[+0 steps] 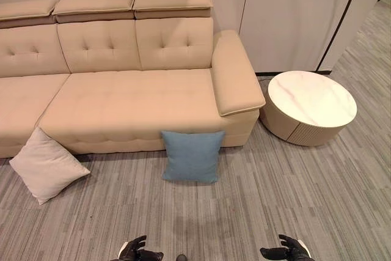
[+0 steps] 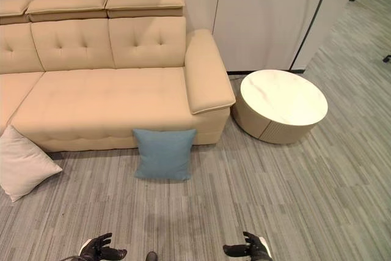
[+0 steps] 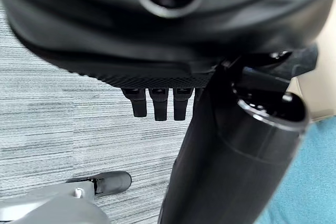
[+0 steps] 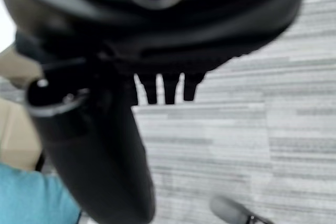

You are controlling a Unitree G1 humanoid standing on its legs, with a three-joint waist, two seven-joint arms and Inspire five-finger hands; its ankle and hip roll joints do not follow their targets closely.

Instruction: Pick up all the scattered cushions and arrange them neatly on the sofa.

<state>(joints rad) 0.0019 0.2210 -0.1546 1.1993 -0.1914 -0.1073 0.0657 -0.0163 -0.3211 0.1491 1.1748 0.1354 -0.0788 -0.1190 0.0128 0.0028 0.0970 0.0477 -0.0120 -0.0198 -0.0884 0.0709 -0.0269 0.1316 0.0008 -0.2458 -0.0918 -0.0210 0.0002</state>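
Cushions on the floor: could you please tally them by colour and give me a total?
Square blue fabric cushion, leaning on the beige sofa front: 1
Square off-white fabric cushion, on the grey carpet by the sofa's front: 1
Total: 2

A sofa (image 1: 122,96) stands against the wall. Two cushions on the floor (image 1: 275,200) lean against its front: one (image 1: 192,156) below the right armrest end, another (image 1: 46,164) well left. A round side table (image 1: 310,114) stands just right of the sofa.
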